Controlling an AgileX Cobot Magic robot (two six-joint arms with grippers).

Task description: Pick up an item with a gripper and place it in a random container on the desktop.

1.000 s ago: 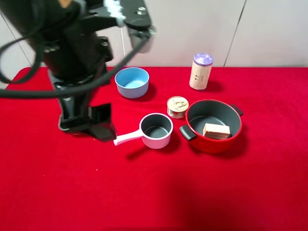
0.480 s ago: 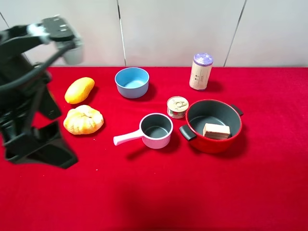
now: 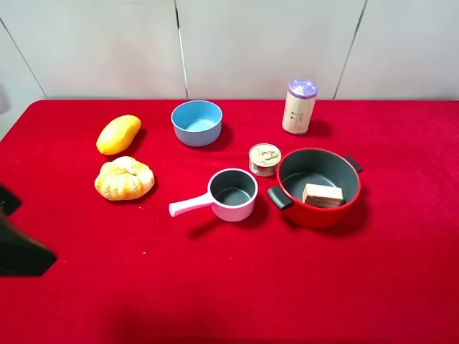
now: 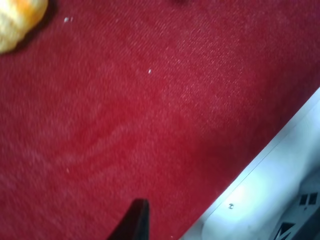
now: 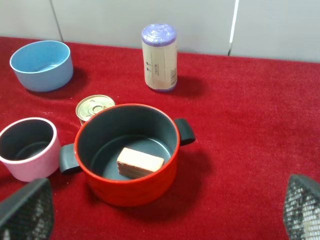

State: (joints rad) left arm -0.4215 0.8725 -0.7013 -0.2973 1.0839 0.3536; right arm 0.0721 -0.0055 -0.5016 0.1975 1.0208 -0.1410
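The pink-and-white striped block with a tan face (image 3: pixel 322 195) lies inside the red pot (image 3: pixel 313 215) on the red cloth, right of centre. In the right wrist view the block (image 5: pixel 140 162) rests on the pot's dark floor, and the pot's wall (image 5: pixel 131 192) is in front of my right gripper (image 5: pixel 165 202), which is open wide and empty. Of my left gripper only a dark part (image 3: pixel 20 251) shows at the far left edge. In its wrist view one black fingertip (image 4: pixel 136 220) hangs over bare cloth.
A yellow mango (image 3: pixel 118 134) and an orange-yellow bun (image 3: pixel 124 178) lie at the left. A blue bowl (image 3: pixel 196 122), pink saucepan (image 3: pixel 232 193), tin can (image 3: pixel 265 158) and purple-lidded cylinder (image 3: pixel 299 106) stand around the pot. The table's edge (image 4: pixel 260 172) is near my left gripper.
My left arm has swung left and down, almost out of the high view, uncovering the mango and the bun. The block and pot have not moved.
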